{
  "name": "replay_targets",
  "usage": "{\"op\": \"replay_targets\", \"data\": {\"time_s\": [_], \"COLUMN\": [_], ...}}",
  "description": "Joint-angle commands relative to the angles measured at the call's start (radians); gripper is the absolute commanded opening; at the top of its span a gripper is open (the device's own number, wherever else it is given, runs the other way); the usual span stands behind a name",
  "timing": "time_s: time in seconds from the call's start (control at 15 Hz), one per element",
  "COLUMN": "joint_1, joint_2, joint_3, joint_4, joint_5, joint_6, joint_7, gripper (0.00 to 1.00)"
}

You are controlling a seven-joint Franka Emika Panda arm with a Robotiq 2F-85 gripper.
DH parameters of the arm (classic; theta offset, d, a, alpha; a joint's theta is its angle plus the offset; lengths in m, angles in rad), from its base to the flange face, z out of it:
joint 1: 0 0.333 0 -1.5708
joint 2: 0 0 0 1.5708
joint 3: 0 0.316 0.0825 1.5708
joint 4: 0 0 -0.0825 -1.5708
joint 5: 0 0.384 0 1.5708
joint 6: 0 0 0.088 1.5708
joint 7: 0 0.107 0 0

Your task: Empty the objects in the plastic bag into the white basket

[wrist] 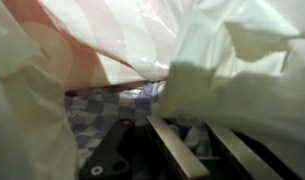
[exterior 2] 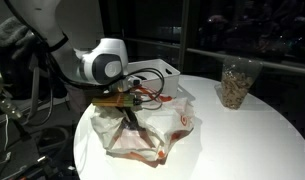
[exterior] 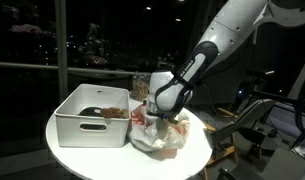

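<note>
A crumpled white plastic bag [exterior: 157,135] with red print lies on the round table, next to the white basket [exterior: 90,128]; both also show in an exterior view, the bag [exterior 2: 162,125] in front of the basket [exterior 2: 160,72]. My gripper [exterior: 168,121] points down into the bag's top [exterior 2: 130,112]. In the wrist view the bag's film [wrist: 232,60] fills most of the picture. My fingers [wrist: 197,140] stand close together with a blue-grey and white checked thing in the bag between them. The basket holds a dark round thing [exterior: 92,112] and brown bits [exterior: 116,112]. The bag's contents are partly hidden.
The round white table [exterior: 67,155] has edges close on all sides. A clear cup [exterior 2: 235,82] of brown pieces stands behind the bag. A dark window wall lies behind, and stands and cables are beside the table.
</note>
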State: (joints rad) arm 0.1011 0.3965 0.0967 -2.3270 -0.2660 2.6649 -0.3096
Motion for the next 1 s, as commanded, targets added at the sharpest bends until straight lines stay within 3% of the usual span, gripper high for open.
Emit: {"op": "replay_targets", "data": {"time_s": [0.0, 0.27, 0.47, 0.6, 0.67, 0.73, 0.93], "joint_1": [0.047, 0.067, 0.076, 0.072, 0.105, 0.064, 0.065], "joint_2": [-0.021, -0.069, -0.106, -0.139, -0.153, -0.163, -0.197], "joint_3": [-0.062, -0.095, -0.103, -0.094, -0.127, -0.08, -0.055], "joint_4": [0.069, 0.138, 0.218, 0.254, 0.264, 0.291, 0.374], "joint_5": [-0.062, -0.132, -0.186, -0.19, -0.173, -0.179, -0.196], "joint_6": [-0.154, -0.315, -0.545, -0.711, -0.792, -0.876, -1.095], "joint_7": [0.119, 0.235, 0.309, 0.292, 0.245, 0.234, 0.21], "gripper": [0.02, 0.02, 0.02, 0.02, 0.02, 0.02, 0.02]}}
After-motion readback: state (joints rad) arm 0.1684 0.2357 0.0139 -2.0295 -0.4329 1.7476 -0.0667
